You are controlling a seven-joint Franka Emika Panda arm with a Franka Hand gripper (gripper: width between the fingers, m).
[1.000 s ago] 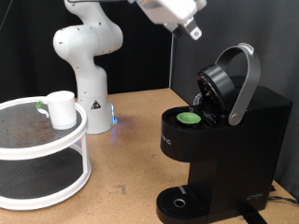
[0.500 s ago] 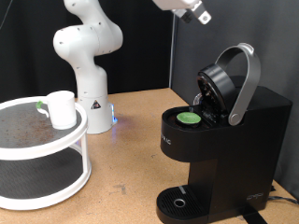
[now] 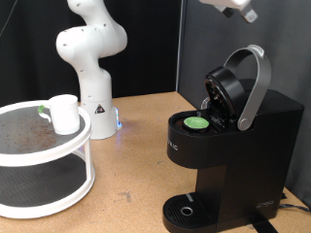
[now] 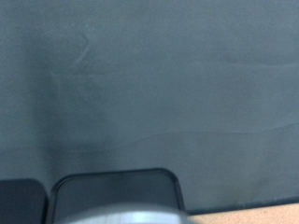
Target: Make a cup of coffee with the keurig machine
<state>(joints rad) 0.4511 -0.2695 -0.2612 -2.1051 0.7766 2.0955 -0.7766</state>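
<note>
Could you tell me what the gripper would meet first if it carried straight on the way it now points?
Probably the dark backdrop: it fills nearly the whole wrist view, though depth is unclear. In the exterior view the gripper sits at the top edge, above the keurig machine, with its lid raised, and touches nothing.

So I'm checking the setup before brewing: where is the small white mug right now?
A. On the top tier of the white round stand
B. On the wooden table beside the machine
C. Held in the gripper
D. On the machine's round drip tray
A: the small white mug stands on the top tier of the white round two-tier stand, apart from the tall black coffee machine, whose lid is open.
</note>
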